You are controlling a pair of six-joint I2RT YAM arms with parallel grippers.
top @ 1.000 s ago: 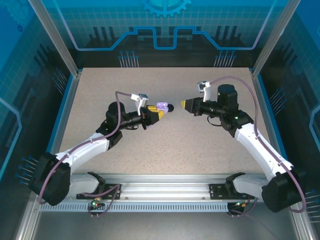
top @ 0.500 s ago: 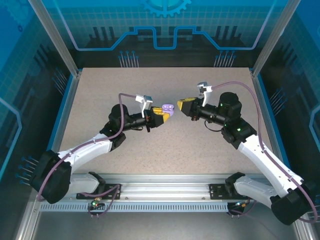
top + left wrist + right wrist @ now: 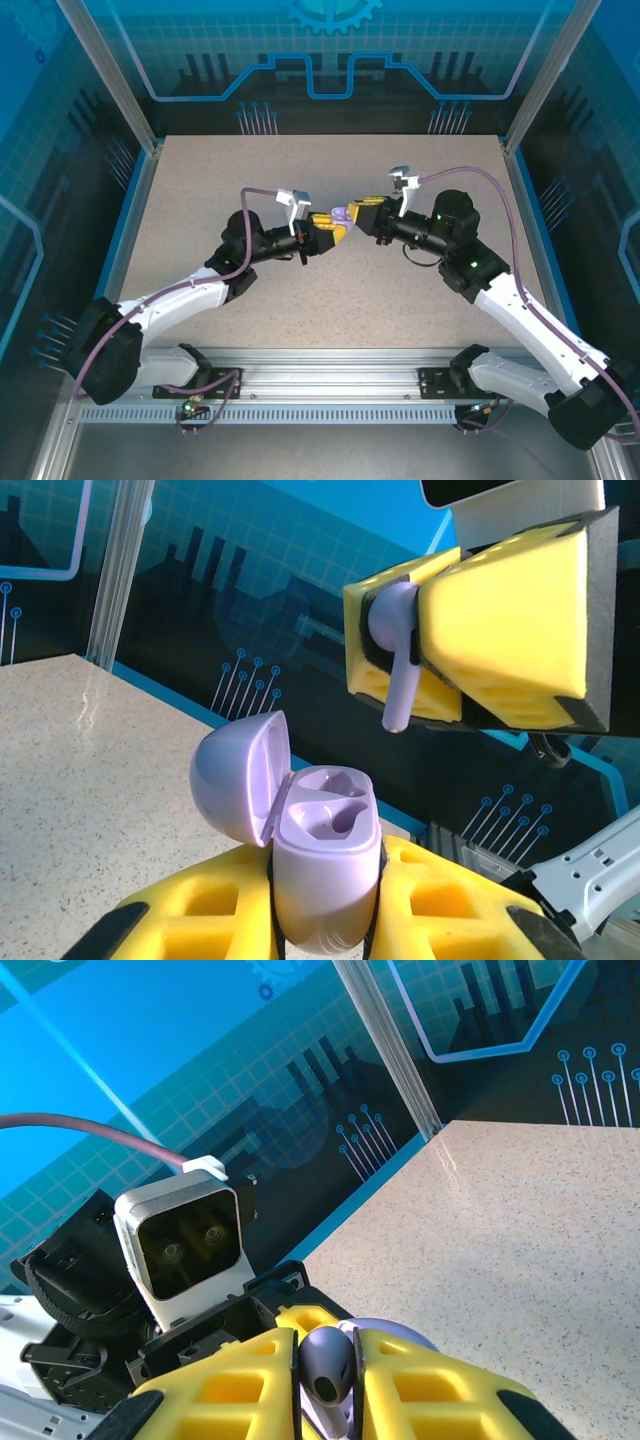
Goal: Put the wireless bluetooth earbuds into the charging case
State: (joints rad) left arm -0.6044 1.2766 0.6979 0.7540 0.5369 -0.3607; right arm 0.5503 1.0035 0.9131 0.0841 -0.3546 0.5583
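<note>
1. The left gripper is clamped tight on the lavender charging case. Its yellow fingers squeeze the case from both sides at the bottom of the left wrist view.
2. The case stands open. Its lid is tipped back to the left, and the two moulded wells face upward.
3. The right gripper hangs above the case, a touch to the right, and is closed on a single lavender earbud.
4. The earbud's rounded head is pinched between the yellow pads. Its stem pokes out past the fingertips and points down toward the open case.
5. There is a clear gap between the stem tip and the wells, so the earbud is near the case but not touching it.
6. In the right wrist view, the earbud head sits wedged between the two fingers. A sliver of the lavender case shows just beyond them, and the left wrist camera looks back from behind.
7. From the top view, the two grippers meet nose to nose over the middle of the speckled table, with the lavender case between their tips.
</note>
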